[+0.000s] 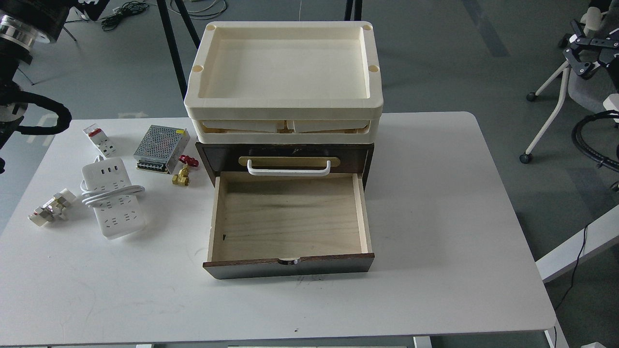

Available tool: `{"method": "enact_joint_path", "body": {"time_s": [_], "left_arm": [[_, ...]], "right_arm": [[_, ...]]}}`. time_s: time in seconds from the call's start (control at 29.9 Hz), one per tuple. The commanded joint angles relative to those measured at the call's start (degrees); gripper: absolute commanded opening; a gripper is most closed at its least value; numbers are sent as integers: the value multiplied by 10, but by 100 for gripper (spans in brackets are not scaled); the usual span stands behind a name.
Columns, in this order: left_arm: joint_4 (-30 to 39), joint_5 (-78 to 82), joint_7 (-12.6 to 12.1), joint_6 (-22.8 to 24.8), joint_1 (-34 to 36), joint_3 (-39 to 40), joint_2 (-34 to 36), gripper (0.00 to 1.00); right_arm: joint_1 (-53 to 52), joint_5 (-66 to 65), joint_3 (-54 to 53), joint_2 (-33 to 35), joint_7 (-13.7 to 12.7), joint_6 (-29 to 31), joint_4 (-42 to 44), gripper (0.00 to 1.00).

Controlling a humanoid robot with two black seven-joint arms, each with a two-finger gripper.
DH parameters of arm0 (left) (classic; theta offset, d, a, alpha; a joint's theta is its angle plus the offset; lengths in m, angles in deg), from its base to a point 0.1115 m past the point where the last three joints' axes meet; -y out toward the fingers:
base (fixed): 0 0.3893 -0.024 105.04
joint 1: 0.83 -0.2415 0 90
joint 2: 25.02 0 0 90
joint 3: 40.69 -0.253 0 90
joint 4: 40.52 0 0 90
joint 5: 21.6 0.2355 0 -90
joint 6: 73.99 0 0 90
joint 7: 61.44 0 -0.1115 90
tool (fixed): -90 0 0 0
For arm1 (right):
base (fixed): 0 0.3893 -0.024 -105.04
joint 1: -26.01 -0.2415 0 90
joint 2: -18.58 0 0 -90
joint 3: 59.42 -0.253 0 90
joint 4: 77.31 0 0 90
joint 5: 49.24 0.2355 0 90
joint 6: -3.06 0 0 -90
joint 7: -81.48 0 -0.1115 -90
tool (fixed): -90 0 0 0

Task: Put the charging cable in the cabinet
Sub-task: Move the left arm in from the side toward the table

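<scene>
The charging cable (112,198), a white power strip with its cord looped across the middle, lies flat on the left part of the table. The cabinet (208,162), a dark brown box, stands mid-table. Its lower plywood drawer (290,266) is pulled out toward me and holds nothing. The drawer above it is closed and has a white bar handle (288,169). My left gripper (89,7) is cut off by the top left edge, far from the cable. My right gripper (578,53) hovers off the table at the far right, small and dark. Neither holds anything that I can see.
Stacked cream trays (283,104) sit on top of the cabinet. Near the cable lie a metal mesh box (161,142), a white breaker with a red tab (99,139), a brass valve with a red handle (183,173) and a small white part (51,208). A chair (556,96) stands beyond the table's right edge.
</scene>
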Motion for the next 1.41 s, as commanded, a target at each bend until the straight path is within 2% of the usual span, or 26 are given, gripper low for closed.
{"method": "enact_joint_path", "body": {"time_s": [0.0,0.17,0.33,0.47,0.6,0.7,0.87,1.0,1.11,1.14,1.21,1.27,1.31,1.37], "left_arm": [[-1,0,0,0,-1,1,-6,100],[-27,-5,0,0,0,2,-16,100],[-151,-30,0,0,-7,21,-45,100],[-145,-44,0,0,-18,69,-84,100],[-100,-39,0,0,-25,76,-76,100],[-39,-39,0,0,-25,92,-20,100],[166,22,0,0,-35,102,137,100],[344,185,0,0,-38,96,256,100],[466,364,0,0,-54,87,315,99],[498,414,0,-10,-66,77,328,99],[559,524,0,-183,-93,34,358,99],[588,598,0,-320,-107,-9,369,99],[588,614,0,-349,-109,-27,372,99],[587,633,0,-352,-110,-53,382,99]], "right_arm": [[-5,0,-3,-4,0,0,1,100],[-3,1,-16,-10,0,0,2,100],[1,1,-16,8,-3,0,2,100],[1,1,-17,23,-4,0,3,100],[2,1,-24,34,-5,0,6,100],[3,1,-24,34,-6,0,8,100],[8,1,-22,34,-8,0,22,100],[23,0,-21,33,-8,0,23,100],[34,1,-22,33,-7,0,23,100],[38,1,-22,33,-7,0,23,100],[48,1,-23,33,-7,0,23,100],[53,1,-23,34,-7,0,23,100],[55,1,-23,34,-6,0,23,100],[60,1,-23,34,-6,0,24,100]]}}
